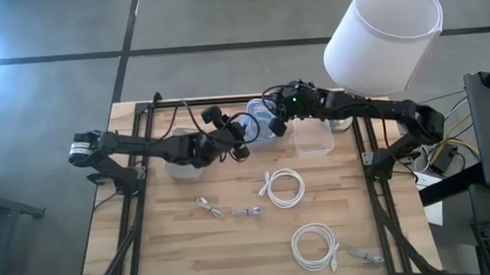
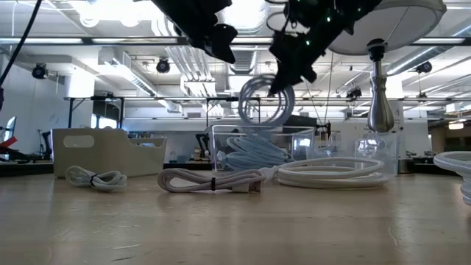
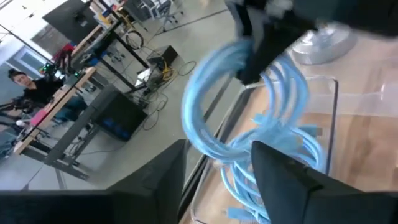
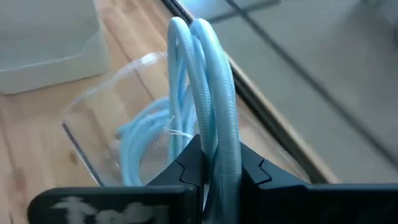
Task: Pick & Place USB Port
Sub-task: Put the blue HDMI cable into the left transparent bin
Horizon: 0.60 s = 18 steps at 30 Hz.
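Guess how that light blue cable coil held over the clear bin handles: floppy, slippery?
Likely floppy: the light blue cable coil hangs in loose loops from the right gripper, whose jaws pinch it. Probably light, since that narrow pinch carries it. Its tie seems to bundle the loops, so it may swing above the clear bin.

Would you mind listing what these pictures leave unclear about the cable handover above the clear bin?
- Held blue cable coil: its connector ends are hidden in the right wrist view by the right gripper, which is shut on it.
- Clear bin: its contents are covered in the high view by both arms.
- Left gripper: open, but its fingertips' distance from the coil is hard to judge in the left wrist view.
- Small cable: its plug type is too small in the high view.
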### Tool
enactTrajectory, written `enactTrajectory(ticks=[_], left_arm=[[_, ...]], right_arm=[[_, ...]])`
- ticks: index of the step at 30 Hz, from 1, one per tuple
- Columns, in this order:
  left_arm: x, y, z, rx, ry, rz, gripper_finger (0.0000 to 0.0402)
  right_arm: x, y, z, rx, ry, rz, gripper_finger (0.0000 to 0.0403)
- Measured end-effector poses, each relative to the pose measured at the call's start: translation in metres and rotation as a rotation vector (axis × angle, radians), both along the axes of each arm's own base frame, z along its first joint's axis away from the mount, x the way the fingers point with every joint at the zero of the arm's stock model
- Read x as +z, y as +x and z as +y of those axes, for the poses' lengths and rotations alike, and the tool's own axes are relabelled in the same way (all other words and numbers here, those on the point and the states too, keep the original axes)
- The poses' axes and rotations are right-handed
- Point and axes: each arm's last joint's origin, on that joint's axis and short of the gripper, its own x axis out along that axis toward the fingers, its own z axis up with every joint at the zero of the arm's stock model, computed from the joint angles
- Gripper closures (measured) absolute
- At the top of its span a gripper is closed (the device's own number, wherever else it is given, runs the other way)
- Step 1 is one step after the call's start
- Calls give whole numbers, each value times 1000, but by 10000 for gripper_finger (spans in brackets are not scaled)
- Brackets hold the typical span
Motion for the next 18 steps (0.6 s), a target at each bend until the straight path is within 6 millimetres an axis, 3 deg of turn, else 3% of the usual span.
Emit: enactTrajectory(ticks=[9, 14, 18], left_arm=[[-1, 0, 0, 5, -5, -2, 190], [-1, 0, 1, 7, -8, -6, 190], [-1, 0, 2, 10, -7, -8, 192]], right_arm=[[-43, -22, -28, -33, 214, -141, 366], [-66, -32, -28, -78, 284, -157, 366], [-69, -30, -27, -9, 300, -282, 365]])
